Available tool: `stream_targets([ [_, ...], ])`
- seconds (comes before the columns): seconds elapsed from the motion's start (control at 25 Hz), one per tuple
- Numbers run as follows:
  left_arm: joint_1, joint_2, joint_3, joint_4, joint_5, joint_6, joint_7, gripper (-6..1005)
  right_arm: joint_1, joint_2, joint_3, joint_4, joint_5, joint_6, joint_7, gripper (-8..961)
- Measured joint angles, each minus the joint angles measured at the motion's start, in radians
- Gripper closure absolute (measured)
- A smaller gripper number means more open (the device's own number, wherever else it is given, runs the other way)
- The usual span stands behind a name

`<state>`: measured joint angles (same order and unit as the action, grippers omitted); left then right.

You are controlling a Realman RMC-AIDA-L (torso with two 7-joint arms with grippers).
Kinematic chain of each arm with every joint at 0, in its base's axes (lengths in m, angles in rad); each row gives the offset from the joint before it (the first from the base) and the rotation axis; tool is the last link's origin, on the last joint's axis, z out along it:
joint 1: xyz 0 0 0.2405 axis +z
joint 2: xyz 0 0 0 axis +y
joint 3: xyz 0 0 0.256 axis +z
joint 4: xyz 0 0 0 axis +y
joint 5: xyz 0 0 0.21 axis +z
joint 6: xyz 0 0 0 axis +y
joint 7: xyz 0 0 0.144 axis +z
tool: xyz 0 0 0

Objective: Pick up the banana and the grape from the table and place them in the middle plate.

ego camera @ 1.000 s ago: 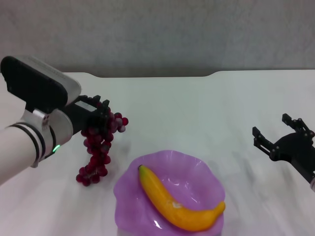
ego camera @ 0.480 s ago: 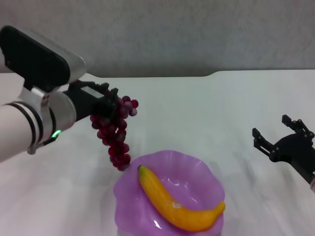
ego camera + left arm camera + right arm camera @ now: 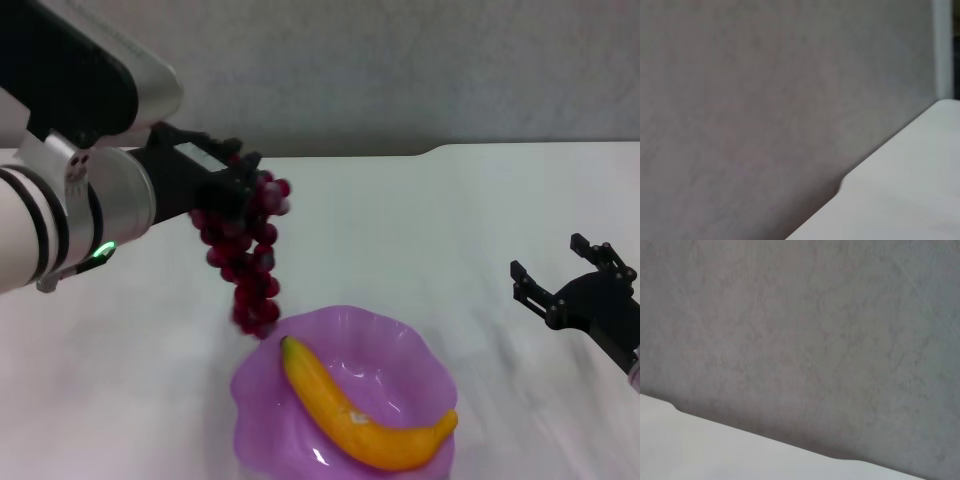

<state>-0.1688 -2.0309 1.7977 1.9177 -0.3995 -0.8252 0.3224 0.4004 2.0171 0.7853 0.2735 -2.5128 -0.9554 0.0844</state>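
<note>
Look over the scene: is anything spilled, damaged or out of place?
Nothing stands out. The banana lies whole in the purple plate, and the grape bunch hangs intact from the left claw, near the plate's rim. The right claw sits open, aside.

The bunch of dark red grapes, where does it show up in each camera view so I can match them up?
Head view: the long bunch of dark red-purple grapes hangs from the left claw, upper left of centre, its lowest grapes above the scalloped purple plate's left rim.
Left wrist view: not in it.
Right wrist view: not in it.
Shared landmark: the notched back edge of the white table against the grey wall.
</note>
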Motion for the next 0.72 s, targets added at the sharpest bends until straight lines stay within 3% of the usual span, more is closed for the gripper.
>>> stream_targets([
  [0.12,0.019,0.0,0.005,0.088,-0.058,-0.063,0.049,818,0.0,0.0,0.0,0.0,0.0,0.0,0.0,63],
  [0.16,0.02,0.0,0.002,0.107,-0.137,-0.095,0.098,818,-0.002,0.0,0.0,-0.002,0.0,0.001,0.0,63],
  [0.4,0.041,-0.001,0.011,0.103,-0.27,-0.127,0.205,817,-0.004,0.002,-0.012,0.005,0.004,0.012,-0.001,63],
  [0.72,0.086,-0.004,0.14,-0.025,-0.28,0.055,0.309,820,-0.005,0.002,-0.018,0.006,0.007,0.013,-0.001,63],
])
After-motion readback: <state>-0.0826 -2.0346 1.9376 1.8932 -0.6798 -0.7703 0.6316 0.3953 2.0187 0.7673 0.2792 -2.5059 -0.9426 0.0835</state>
